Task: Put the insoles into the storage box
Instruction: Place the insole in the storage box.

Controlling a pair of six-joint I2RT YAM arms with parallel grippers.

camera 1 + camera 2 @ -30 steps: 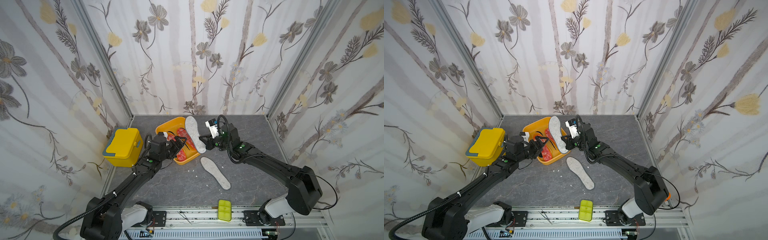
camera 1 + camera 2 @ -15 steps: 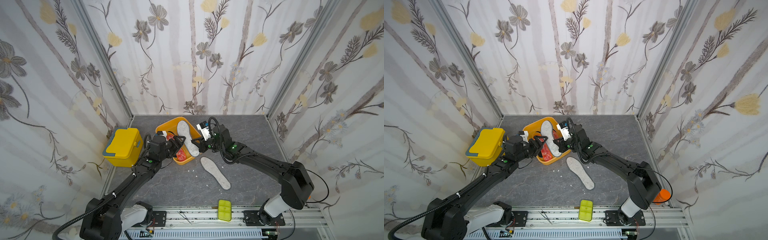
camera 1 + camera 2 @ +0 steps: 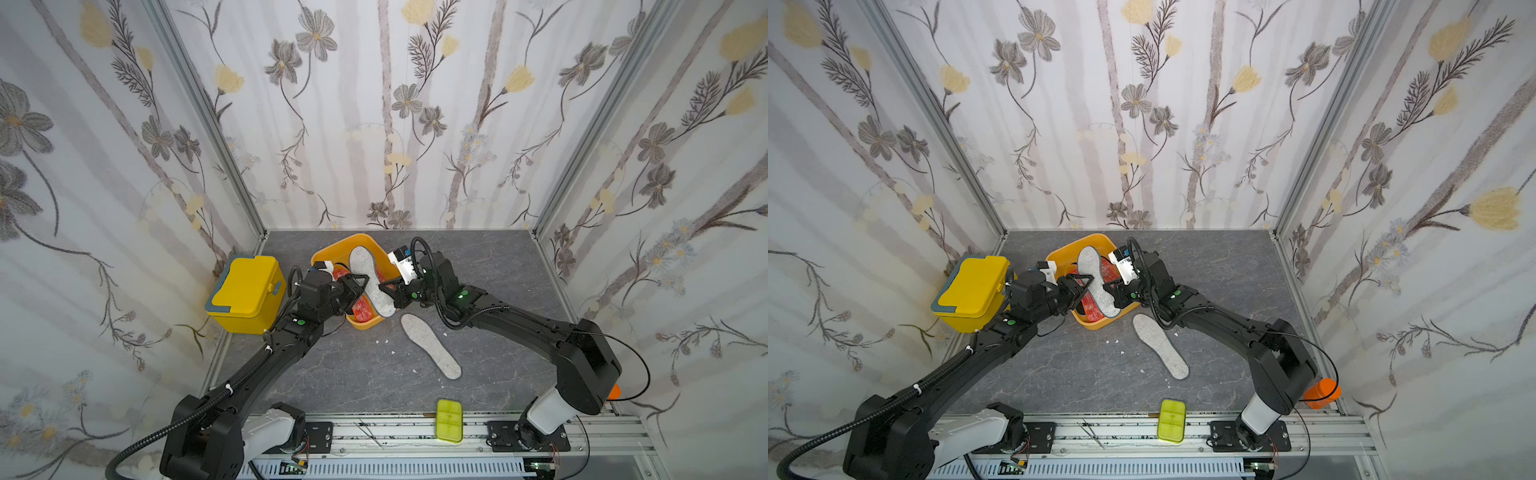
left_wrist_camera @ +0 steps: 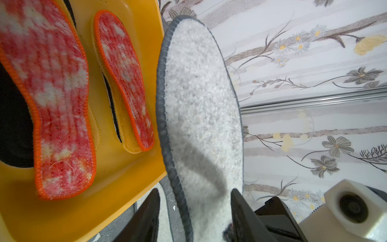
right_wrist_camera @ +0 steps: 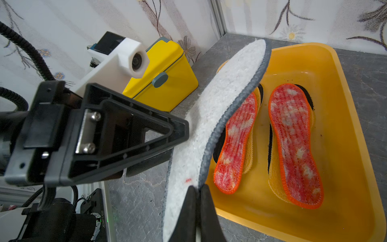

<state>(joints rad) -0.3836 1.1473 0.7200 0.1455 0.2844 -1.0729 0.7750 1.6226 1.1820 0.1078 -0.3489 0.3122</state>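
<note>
Felt insole, grey-white with a dark stitched rim, hangs tilted on edge over the storage box, between the two claws. Right claw, reaching in from the right, is pinched tight on the insole's rim and carries it.

Left claw comes in from the left and straddles the same insole nearer one end. It is partly open: one finger lies against the felt face, the other stands off the rim with a gap showing. No firm grip there.

Inside the box, two red-orange insoles lie flat side by side. Yellow and black edges peek out beneath them.

Second felt insole lies flat on the counter, just near-right of the box, apart from both claws.
</note>
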